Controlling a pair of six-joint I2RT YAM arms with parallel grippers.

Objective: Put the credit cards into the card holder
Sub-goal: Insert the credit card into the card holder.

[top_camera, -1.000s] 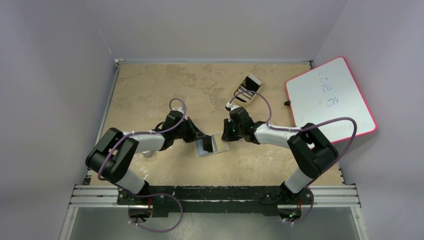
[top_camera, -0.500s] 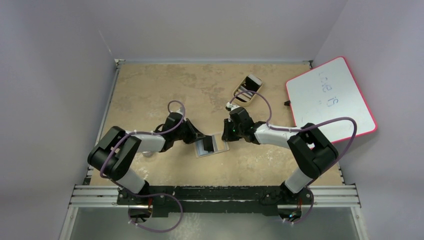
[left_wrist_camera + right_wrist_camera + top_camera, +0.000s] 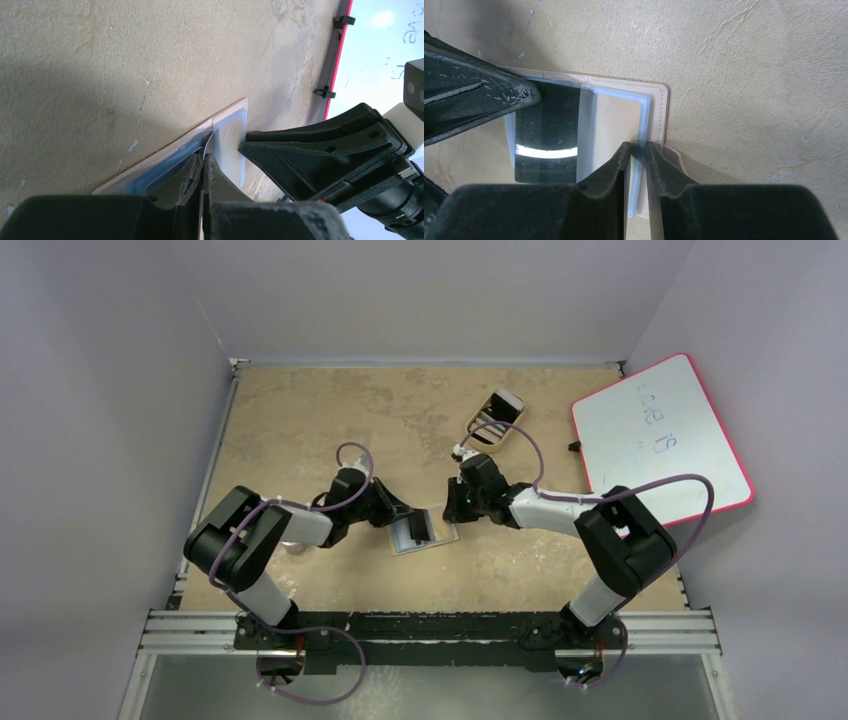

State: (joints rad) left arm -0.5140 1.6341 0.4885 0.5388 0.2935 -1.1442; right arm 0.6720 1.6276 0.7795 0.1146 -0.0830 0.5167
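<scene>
The only writing is on the red-edged whiteboard (image 3: 660,435) at the right of the tabletop (image 3: 320,420). It carries two short lines of dark handwriting, too small and turned the wrong way to read. The left wrist view catches a few more strokes, cut off at the frame edge. No brand or label shows on anything else.

There is one card holder (image 3: 658,115), lying open and flat near the middle of the tabletop, between the two arms. Its tan stitched border frames pale blue-grey sleeves.

Only one credit card (image 3: 206,146) can be made out at the holder. It is a thin pale sheet seen edge-on, rising in a slight curve over the holder's open face. The left gripper (image 3: 204,160) has its jaws pressed together on this sheet. Whether other cards sit in the sleeves cannot be told. In the right wrist view a glossy dark rectangle with a white glare streak lies on the holder's left panel, and it may be a card or a sleeve window.

The right gripper (image 3: 638,147) pinches the blue-grey layers at the holder's right edge, its jaws nearly closed on them.

Two black clips (image 3: 325,92) sit on the whiteboard's red edge. Farther back, one tan oval tray (image 3: 476,433) holds several white, grey and black cards, well apart from the holder. A loop of purple cable crosses part of the tray.
</scene>
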